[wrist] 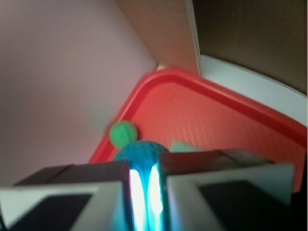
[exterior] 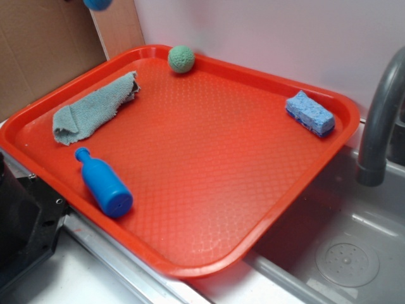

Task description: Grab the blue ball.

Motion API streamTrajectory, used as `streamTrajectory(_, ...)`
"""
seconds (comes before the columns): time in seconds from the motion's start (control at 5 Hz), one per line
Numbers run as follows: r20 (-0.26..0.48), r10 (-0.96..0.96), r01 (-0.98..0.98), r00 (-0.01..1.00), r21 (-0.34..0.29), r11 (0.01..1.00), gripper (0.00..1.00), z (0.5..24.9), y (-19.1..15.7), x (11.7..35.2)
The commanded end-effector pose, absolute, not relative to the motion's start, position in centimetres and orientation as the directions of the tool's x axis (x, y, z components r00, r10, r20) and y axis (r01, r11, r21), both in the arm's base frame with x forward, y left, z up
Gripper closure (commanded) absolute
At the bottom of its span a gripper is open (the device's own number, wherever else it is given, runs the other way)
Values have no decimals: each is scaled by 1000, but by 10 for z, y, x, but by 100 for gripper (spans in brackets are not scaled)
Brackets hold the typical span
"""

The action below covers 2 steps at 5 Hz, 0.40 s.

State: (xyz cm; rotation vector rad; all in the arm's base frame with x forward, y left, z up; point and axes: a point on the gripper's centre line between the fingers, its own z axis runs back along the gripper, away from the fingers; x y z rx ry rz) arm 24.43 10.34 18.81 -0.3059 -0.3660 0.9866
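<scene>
The blue ball is pinched between my two fingers, its knitted top bulging out beyond them in the wrist view. My gripper is shut on it, held high above the back left corner of the red tray. The exterior view catches only the bottom of the blue ball at the top edge of the picture, with the fingers out of frame.
On the red tray lie a green ball at the back rim, a grey-green cloth on the left, a blue bottle toy at the front left and a blue sponge on the right. A grey faucet and a sink are at the right.
</scene>
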Motion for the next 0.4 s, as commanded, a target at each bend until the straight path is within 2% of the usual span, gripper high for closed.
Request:
streamTrajectory(0.0, 136, 804, -760, 578, -268, 592, 100, 204, 112, 239)
streamTrajectory(0.2, 142, 760, -740, 634, -173, 650, 100, 188, 134, 246)
